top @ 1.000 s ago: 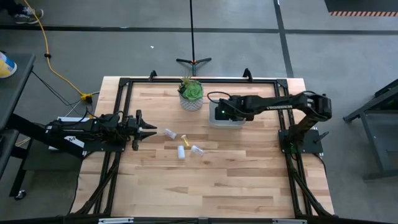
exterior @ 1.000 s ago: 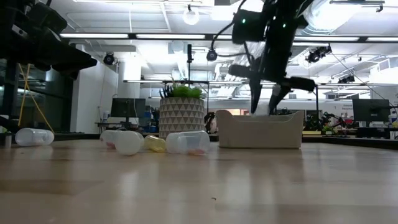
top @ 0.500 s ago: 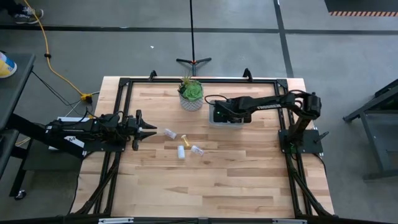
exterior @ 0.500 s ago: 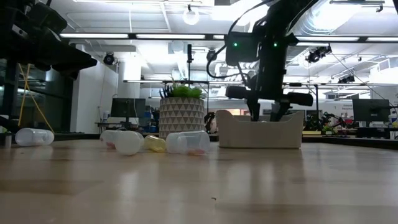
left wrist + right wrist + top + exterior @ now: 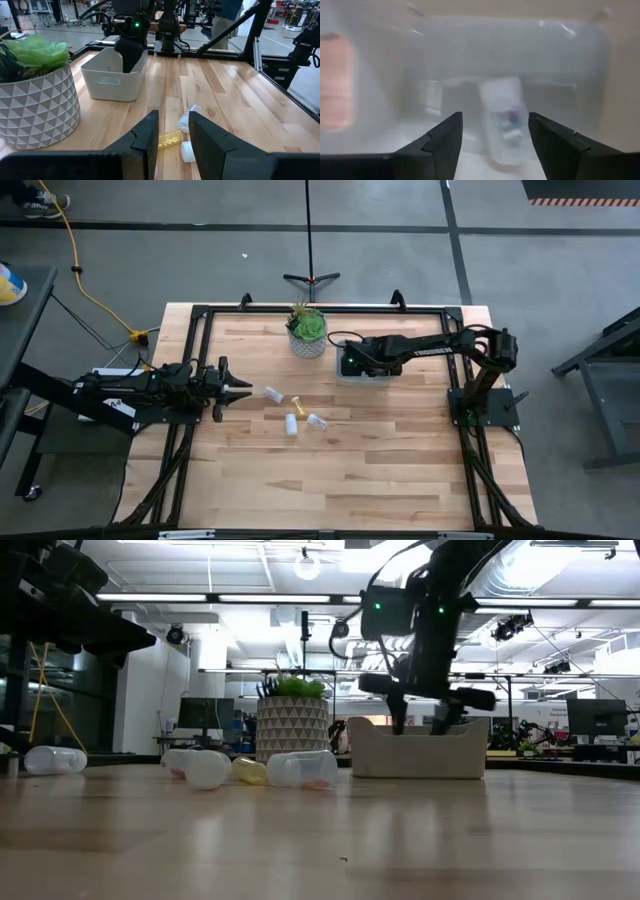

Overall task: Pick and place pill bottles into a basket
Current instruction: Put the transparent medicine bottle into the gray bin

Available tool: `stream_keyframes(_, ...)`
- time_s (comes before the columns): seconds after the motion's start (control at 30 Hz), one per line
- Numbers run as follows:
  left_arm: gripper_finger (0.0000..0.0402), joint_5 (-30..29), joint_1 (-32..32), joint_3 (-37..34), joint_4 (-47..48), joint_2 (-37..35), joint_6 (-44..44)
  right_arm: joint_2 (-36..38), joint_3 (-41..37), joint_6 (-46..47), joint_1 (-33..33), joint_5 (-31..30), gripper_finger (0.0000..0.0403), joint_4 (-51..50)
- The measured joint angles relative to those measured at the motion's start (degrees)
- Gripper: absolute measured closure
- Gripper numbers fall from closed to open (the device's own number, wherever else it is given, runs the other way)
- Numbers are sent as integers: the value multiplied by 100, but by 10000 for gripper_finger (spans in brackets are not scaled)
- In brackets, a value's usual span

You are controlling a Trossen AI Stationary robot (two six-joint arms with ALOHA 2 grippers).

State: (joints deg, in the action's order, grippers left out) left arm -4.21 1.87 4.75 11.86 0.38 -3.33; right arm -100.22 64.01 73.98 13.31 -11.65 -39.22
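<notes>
Several small whitish pill bottles (image 5: 291,423) and one yellowish bottle (image 5: 298,402) lie on their sides on the wooden table, left of centre. They also show in the low view (image 5: 300,768) and the left wrist view (image 5: 190,117). The grey-white basket (image 5: 386,377) stands at the far right of centre. My right gripper (image 5: 495,120) is open and lowered inside the basket (image 5: 420,755). One bottle (image 5: 504,127) lies on the basket floor between its fingers, apart from both. My left gripper (image 5: 245,390) is open and empty, just left of the bottles.
A green plant in a white patterned pot (image 5: 307,330) stands just left of the basket, at the far side of the table. A black frame runs along the table's edges. Bare wood lies toward the near edge.
My right gripper has gone down from above the basket into it, then shifted slightly toward the table's left. The bottles on the table have not moved.
</notes>
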Motion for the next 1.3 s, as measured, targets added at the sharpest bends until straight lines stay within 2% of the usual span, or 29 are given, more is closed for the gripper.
stream_keyframes(0.13, 259, 0, 0, 0, 0, 0, 0, 214, 0, -415, -181, -281, 183, 770)
stream_keyframes(0.3, 259, 2, 0, 0, 0, 0, -48, 554, 1, -1817, -793, -893, 183, 2348)
stream_keyframes(0.43, 259, -21, 1, 0, 0, 2, -135, 582, 9, -3580, -1321, -628, 183, 3643)
stream_keyframes(0.57, 259, -131, 0, 0, -7, 0, -146, 474, 11, -4657, -1795, -211, 183, 3980)
stream_keyframes(0.77, 259, -190, 0, 0, -11, 1, -146, 188, 11, -5033, -2257, -549, 182, 3829)
stream_keyframes(0.9, 259, -194, 0, 0, -11, 2, -146, -136, 9, -5229, -2463, -495, 182, 3987)
stream_keyframes(0.97, 259, -210, 2, 0, -13, 0, -146, -336, 8, -5179, -2554, -453, 182, 4145)
stream_keyframes(1.1, 259, -210, 2, 0, -13, 2, -149, -603, 2, -4856, -2678, -787, 180, 4172)
stream_keyframes(1.3, 259, -236, 0, 0, -13, 2, -149, -957, 2, -4645, -2685, -753, 173, 4174)
